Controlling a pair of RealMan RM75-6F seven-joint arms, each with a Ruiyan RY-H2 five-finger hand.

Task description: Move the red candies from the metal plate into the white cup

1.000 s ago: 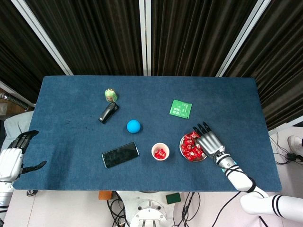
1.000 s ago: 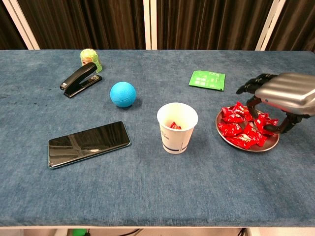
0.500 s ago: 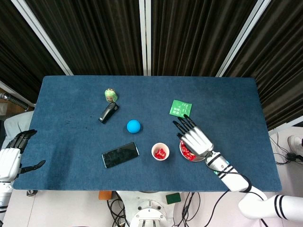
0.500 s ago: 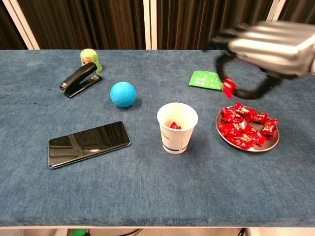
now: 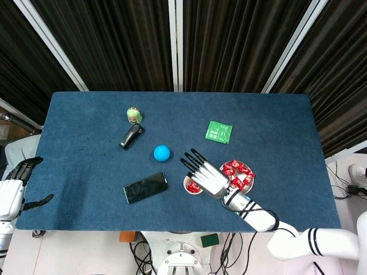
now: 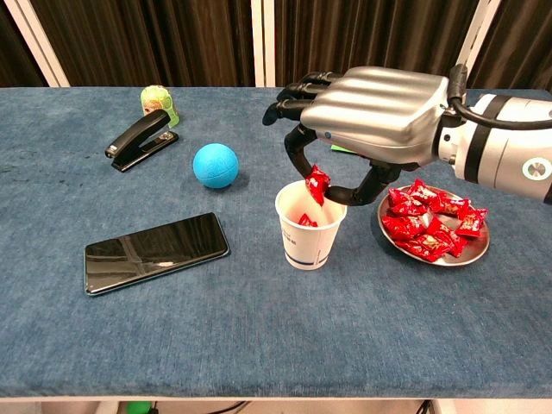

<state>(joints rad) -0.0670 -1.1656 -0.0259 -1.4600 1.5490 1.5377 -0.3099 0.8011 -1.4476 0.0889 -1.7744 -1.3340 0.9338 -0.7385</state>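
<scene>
My right hand [image 6: 371,112] hangs over the white cup [image 6: 310,231] and pinches a red candy [image 6: 317,184] between thumb and a finger, just above the rim. One red candy [image 6: 307,222] lies inside the cup. To the cup's right, the metal plate [image 6: 468,254] carries a heap of red candies [image 6: 429,221]. In the head view the right hand [image 5: 206,177] covers part of the cup [image 5: 191,188], and the candies [image 5: 238,172] show beside it. My left hand [image 5: 14,189] stays off the table's left edge, fingers apart, holding nothing.
A black phone [image 6: 155,251] lies left of the cup. Behind it are a blue ball [image 6: 215,165], a black stapler [image 6: 138,139] and a small green figurine [image 6: 157,103]. A green packet [image 5: 218,132] lies behind the plate.
My right hand has lifted a red candy off the plate and carried it left to above the cup. The left hand has barely moved.
</scene>
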